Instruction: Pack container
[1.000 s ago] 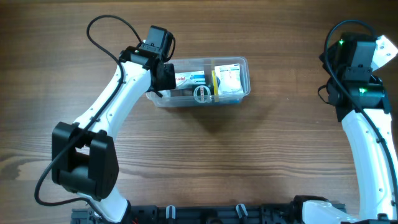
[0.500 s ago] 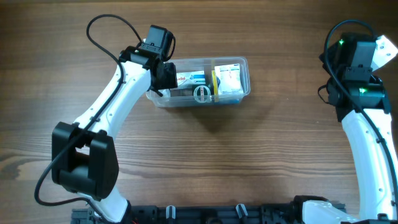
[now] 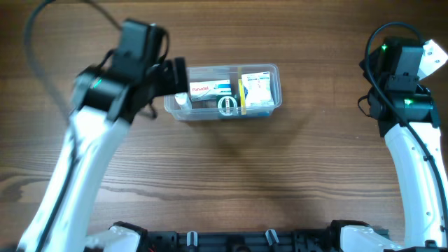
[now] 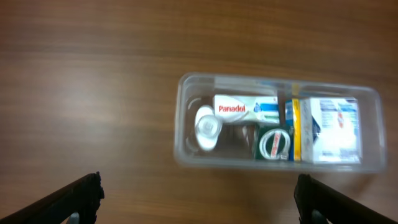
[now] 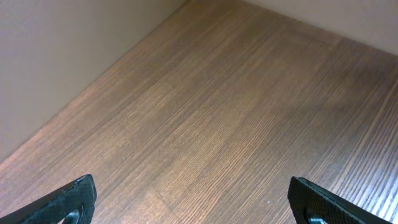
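The clear plastic container (image 3: 274,70) stands at the table's centre back. Inside lie a white Panadol box (image 3: 210,89), a small white round item (image 3: 182,99) at the left end, a clear ring-shaped roll (image 3: 226,105) and a white and yellow box (image 3: 257,89). My left gripper (image 3: 172,75) hovers, blurred, just left of the container. In the left wrist view this gripper (image 4: 199,191) is open and empty, high above the table, with the container (image 4: 180,118) ahead of it. My right gripper (image 5: 193,194) is open over bare wood at the far right.
The right arm (image 3: 402,91) stands upright at the table's right edge. A pale wall (image 5: 68,43) borders the table beside the right gripper. Both arm bases sit along the front edge.
My left gripper has opened, risen and pulled back left out of the container's left end. The small white item now shows there. The right arm has not moved.
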